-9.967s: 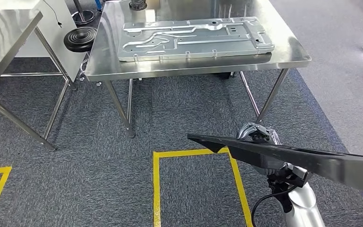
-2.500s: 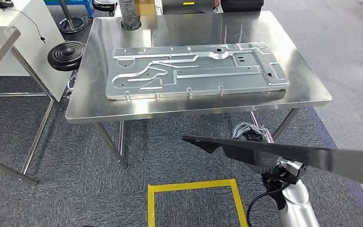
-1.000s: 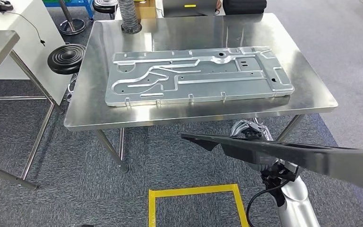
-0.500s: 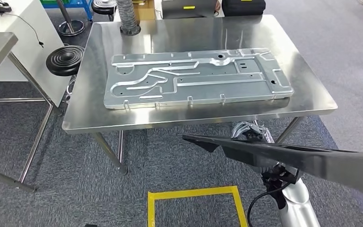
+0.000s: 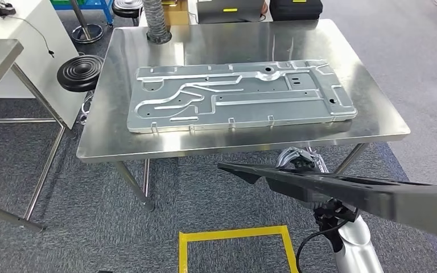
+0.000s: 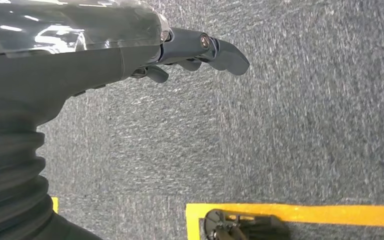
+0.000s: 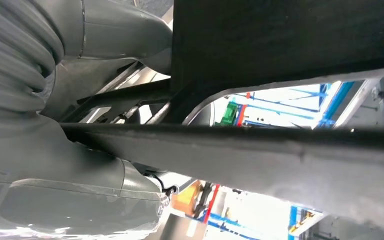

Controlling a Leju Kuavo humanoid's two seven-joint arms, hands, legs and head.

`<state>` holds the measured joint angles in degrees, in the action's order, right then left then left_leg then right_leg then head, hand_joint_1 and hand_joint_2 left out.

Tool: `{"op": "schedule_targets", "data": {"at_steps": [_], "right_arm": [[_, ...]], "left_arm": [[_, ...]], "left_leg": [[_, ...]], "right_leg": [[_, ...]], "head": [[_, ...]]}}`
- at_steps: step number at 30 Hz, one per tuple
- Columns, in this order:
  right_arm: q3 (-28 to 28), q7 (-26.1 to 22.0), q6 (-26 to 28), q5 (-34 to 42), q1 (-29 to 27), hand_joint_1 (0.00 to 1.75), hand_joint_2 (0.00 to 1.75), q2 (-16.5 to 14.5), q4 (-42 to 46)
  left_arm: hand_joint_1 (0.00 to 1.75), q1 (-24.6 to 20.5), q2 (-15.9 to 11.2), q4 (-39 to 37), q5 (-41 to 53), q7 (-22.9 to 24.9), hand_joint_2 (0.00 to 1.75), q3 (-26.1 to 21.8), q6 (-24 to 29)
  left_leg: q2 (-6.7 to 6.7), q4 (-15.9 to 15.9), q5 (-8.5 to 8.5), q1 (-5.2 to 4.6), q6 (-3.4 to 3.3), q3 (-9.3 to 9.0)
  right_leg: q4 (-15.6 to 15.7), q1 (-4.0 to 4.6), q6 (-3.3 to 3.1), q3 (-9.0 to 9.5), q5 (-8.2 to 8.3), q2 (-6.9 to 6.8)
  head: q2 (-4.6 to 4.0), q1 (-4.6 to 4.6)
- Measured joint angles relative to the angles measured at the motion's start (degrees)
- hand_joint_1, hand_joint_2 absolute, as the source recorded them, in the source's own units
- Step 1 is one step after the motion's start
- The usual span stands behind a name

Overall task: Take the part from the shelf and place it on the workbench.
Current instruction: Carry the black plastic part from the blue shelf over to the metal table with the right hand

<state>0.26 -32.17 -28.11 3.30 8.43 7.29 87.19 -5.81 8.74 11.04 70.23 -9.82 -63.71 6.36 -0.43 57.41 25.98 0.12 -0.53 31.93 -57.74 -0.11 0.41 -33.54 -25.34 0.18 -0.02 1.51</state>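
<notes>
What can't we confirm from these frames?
- Right hand, head view: grip hidden under the black part.
- Part's far end: cut off by the head view's right edge.
- Right wrist view: the part blocks much of the background.
- Left hand, left wrist view: fingers mostly behind the thumb.

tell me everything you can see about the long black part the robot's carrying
The black part is a long, thin, matte dark piece, plastic by its look. It tapers to a pointed tip with a small notch on its underside and widens toward the picture's right edge, where it runs out of frame. It lies roughly level, slightly slanted, above the carpet and in front of the steel workbench, not touching it. The right hand grips it from below.
</notes>
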Motion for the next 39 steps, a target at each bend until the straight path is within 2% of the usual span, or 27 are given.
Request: {"op": "schedule_targets", "data": {"at_steps": [2, 3, 4, 6, 7, 8, 9, 11, 13, 14, 16, 18, 19, 21, 22, 23, 24, 25, 26, 28, 30, 32, 33, 35, 37, 38, 39], "right_arm": [[0.0, 0.0, -0.05, 0.0, -0.05, 1.24, 1.75, 0.0, 0.02], [0.0, 0.0, -0.09, 0.0, -0.04, 1.24, 1.75, 0.0, 0.03], [0.0, 0.0, -0.14, 0.0, -0.06, 1.24, 1.75, -0.01, 0.04], [0.0, 0.0, -0.21, 0.0, -0.1, 1.24, 1.75, -0.02, 0.03], [0.0, 0.0, -0.26, 0.0, -0.16, 1.24, 1.75, -0.03, 0.02], [0.0, 0.0, -0.32, 0.0, -0.21, 1.24, 1.75, -0.03, 0.02], [0.0, 0.0, -0.41, 0.0, -0.26, 1.24, 1.75, -0.03, 0.02], [0.0, 0.0, -0.56, 0.0, -0.32, 1.24, 1.75, -0.04, 0.02], [0.0, 0.0, -0.61, 0.01, -0.29, 1.24, 1.75, -0.05, 0.02], [0.01, 0.01, -0.61, 0.01, -0.28, 1.24, 1.75, -0.05, 0.02], [0.03, 0.02, -0.61, 0.0, -0.24, 1.24, 1.75, -0.06, 0.03], [0.05, 0.01, -0.6, 0.0, -0.11, 1.24, 1.75, -0.07, 0.07], [0.06, 0.01, -0.57, 0.0, 0.0, 1.24, 1.75, -0.08, 0.08], [0.05, 0.05, -0.5, -0.03, 0.19, 1.24, 1.75, -0.08, 0.08], [0.04, 0.09, -0.47, -0.08, 0.21, 1.24, 1.75, -0.07, 0.08], [0.04, 0.14, -0.46, -0.14, 0.25, 1.24, 1.75, -0.07, 0.07], [0.04, 0.19, -0.46, -0.22, 0.37, 1.24, 1.75, -0.06, 0.07], [0.04, 0.24, -0.46, -0.29, 0.6, 1.24, 1.75, -0.05, 0.09], [0.04, 0.28, -0.45, -0.34, 0.92, 1.24, 1.75, -0.03, 0.13], [0.03, 0.52, -0.37, -0.51, 1.73, 1.24, 1.75, 0.03, 0.26], [-0.01, 0.92, -0.09, -0.87, 2.44, 1.24, 1.75, 0.21, 0.36], [-0.09, 1.23, 0.33, -1.22, 2.99, 1.24, 1.75, 0.47, 0.43], [-0.14, 1.34, 0.58, -1.38, 3.26, 1.24, 1.75, 0.57, 0.48], [-0.32, 1.64, 1.2, -1.85, 3.68, 1.24, 1.75, 0.77, 0.57], [-0.62, 1.93, 1.62, -2.17, 3.84, 1.24, 1.75, 1.04, 0.58], [-0.78, 2.02, 1.69, -2.21, 3.85, 1.24, 1.75, 1.17, 0.58], [-0.98, 2.05, 1.73, -2.22, 3.86, 1.24, 1.75, 1.33, 0.58]], "left_arm": [[0.0, 0.05, -0.01, 0.0, 0.01, -0.01, 1.75, 0.01, 0.03], [0.0, 0.04, -0.01, 0.0, 0.01, -0.01, 1.75, 0.01, 0.07], [0.0, 0.05, -0.01, 0.0, 0.02, -0.01, 1.75, 0.01, 0.1], [0.0, 0.16, 0.0, 0.0, 0.02, -0.01, 1.75, 0.02, 0.14], [0.0, 0.27, -0.01, 0.0, 0.02, -0.01, 1.75, 0.01, 0.14], [0.0, 0.36, -0.01, 0.0, 0.02, 0.0, 1.75, 0.01, 0.14], [0.0, 0.41, -0.03, 0.0, 0.01, 0.0, 1.75, 0.0, 0.15], [0.0, 0.43, -0.1, 0.0, -0.05, -0.02, 1.75, 0.0, 0.17], [0.0, 0.4, -0.15, 0.0, -0.2, -0.07, 1.75, 0.0, 0.19], [0.0, 0.42, -0.16, 0.0, -0.28, -0.1, 1.75, 0.0, 0.21], [0.0, 0.5, -0.11, 0.0, -0.35, -0.13, 1.75, -0.01, 0.23], [0.0, 0.49, -0.07, 0.0, -0.35, -0.13, 1.75, -0.02, 0.25], [0.0, 0.45, -0.06, 0.0, -0.35, -0.14, 1.75, -0.03, 0.25], [0.0, 0.44, -0.11, 0.0, -0.35, -0.14, 1.75, -0.03, 0.26], [0.0, 0.47, -0.11, 0.0, -0.35, -0.14, 1.75, -0.03, 0.25], [0.0, 0.5, -0.1, 0.0, -0.35, -0.16, 1.75, -0.03, 0.24], [0.0, 0.53, -0.1, 0.0, -0.34, -0.2, 1.75, -0.03, 0.22], [0.0, 0.53, -0.09, 0.0, -0.34, -0.24, 1.75, -0.03, 0.2], [0.0, 0.52, -0.08, 0.0, -0.33, -0.29, 1.75, -0.03, 0.19], [0.0, 0.47, -0.08, 0.0, -0.3, -0.36, 1.75, -0.03, 0.16], [0.0, 0.43, -0.07, 0.0, -0.13, -0.39, 1.75, -0.03, 0.07], [0.0, 0.37, -0.06, 0.0, 0.06, -0.38, 1.75, -0.03, -0.02], [0.0, 0.31, -0.06, 0.0, 0.1, -0.38, 1.75, -0.03, -0.04], [0.0, 0.26, -0.05, 0.0, 0.21, -0.37, 1.75, -0.02, -0.15], [0.0, 0.29, -0.04, 0.0, 0.28, -0.35, 1.75, -0.01, -0.27], [0.0, 0.31, -0.04, 0.0, 0.31, -0.33, 1.75, -0.01, -0.3], [0.0, 0.31, -0.04, 0.0, 0.34, -0.31, 1.75, -0.01, -0.32]], "left_leg": [[0.07, 0.52, 0.56, 0.06, 0.62, 0.13], [0.1, 1.96, 1.52, 0.07, 0.88, 0.7], [0.11, 4.72, 3.06, 0.12, 1.1, 1.91], [0.11, 12.36, 6.52, 0.28, 1.46, 5.62], [0.12, 15.37, 7.36, 0.36, 1.6, 7.25], [0.12, 16.45, 7.08, 0.4, 1.66, 8.0], [0.12, 15.31, 5.72, 0.42, 1.64, 7.68], [0.12, 8.03, 1.45, 0.43, 1.32, 4.53], [0.11, 1.73, -0.73, 0.27, 0.81, 1.64], [0.09, 0.54, -0.8, 0.17, 0.53, 1.11], [0.06, 0.3, -0.75, 0.13, -0.06, 1.01], [0.09, -0.08, -0.94, 0.33, -0.66, 0.78], [0.12, -0.26, -1.02, 0.46, -0.9, 0.65], [0.14, -0.27, -0.95, 0.43, -1.17, 0.64], [0.14, -0.25, -0.91, 0.38, -1.22, 0.63], [0.12, -0.23, -0.84, 0.36, -1.24, 0.59], [0.1, -0.2, -0.77, 0.35, -1.22, 0.49], [0.06, -0.18, -0.66, 0.35, -1.15, 0.33], [0.04, -0.15, -0.52, 0.35, -1.03, 0.15], [0.04, 0.0, -0.22, 0.14, -0.63, 0.0], [0.07, 0.04, -0.07, 0.03, -0.07, 0.06], [0.1, 0.22, 0.2, 0.1, 0.56, 0.07], [0.11, 1.16, 0.87, 0.12, 0.83, 0.39], [0.13, 6.45, 3.79, 0.24, 1.22, 2.7], [0.14, 14.12, 7.03, 0.38, 1.46, 6.47], [0.14, 16.48, 7.54, 0.44, 1.54, 7.77], [0.14, 16.61, 6.81, 0.46, 1.53, 8.04]], "right_leg": [[0.39, -0.25, -0.69, 0.23, 0.12, 0.03], [0.63, -0.42, -1.03, 0.42, 0.19, 0.0], [0.82, -0.57, -1.3, 0.61, 0.23, -0.05], [0.83, -0.49, -1.58, 0.72, 0.1, -0.12], [0.8, -0.46, -1.62, 0.75, 0.03, -0.11], [0.76, -0.44, -1.62, 0.8, -0.04, -0.08], [0.72, -0.43, -1.57, 0.93, -0.14, -0.05], [0.62, -0.43, -1.31, 1.31, -0.46, 0.01], [0.37, -0.21, -0.8, 1.45, -0.81, 0.04], [0.29, -0.13, -0.5, 1.41, -0.9, 0.05], [0.28, -0.12, 0.13, 1.34, -0.97, 0.06], [-1.14, -0.22, 0.74, 0.86, -2.01, 0.01], [-3.38, -0.29, 1.02, -0.14, -3.34, -0.02], [-10.83, -0.51, 1.46, -3.8, -6.83, -0.05], [-14.32, -0.61, 1.62, -5.67, -7.96, -0.05], [-16.18, -0.67, 1.7, -6.8, -8.04, -0.06], [-15.8, -0.71, 1.71, -6.84, -6.97, -0.07], [-13.02, -0.73, 1.63, -5.71, -4.91, -0.09], [-8.76, -0.73, 1.47, -3.81, -2.58, -0.12], [-1.83, -0.47, 0.93, -0.7, 0.01, -0.14], [-0.06, -0.1, 0.28, -0.05, 0.04, -0.06], [0.2, -0.22, -0.44, 0.0, 0.16, 0.02], [0.42, -0.35, -0.83, 0.17, 0.22, -0.01], [0.76, -0.54, -1.43, 0.52, 0.25, -0.12], [0.74, -0.44, -1.68, 0.6, 0.12, -0.15], [0.71, -0.39, -1.7, 0.64, 0.05, -0.13], [0.68, -0.35, -1.68, 0.73, -0.02, -0.09]], "head": [[-0.01, 0.0], [-0.01, 0.0], [-0.01, 0.0], [0.0, 0.0], [0.01, 0.0], [0.01, 0.0], [0.0, 0.0], [0.0, 0.0], [0.0, 0.0], [0.0, 0.0], [0.0, 0.0], [0.0, -0.01], [-0.01, -0.01], [0.0, 0.0], [0.0, 0.0], [0.0, 0.0], [-0.01, 0.0], [0.0, 0.0], [0.0, -0.01], [0.0, -0.01], [0.0, -0.01], [0.0, 0.0], [0.0, 0.0], [-0.01, 0.0], [0.0, 0.0], [0.0, 0.0], [0.0, 0.0]]}}
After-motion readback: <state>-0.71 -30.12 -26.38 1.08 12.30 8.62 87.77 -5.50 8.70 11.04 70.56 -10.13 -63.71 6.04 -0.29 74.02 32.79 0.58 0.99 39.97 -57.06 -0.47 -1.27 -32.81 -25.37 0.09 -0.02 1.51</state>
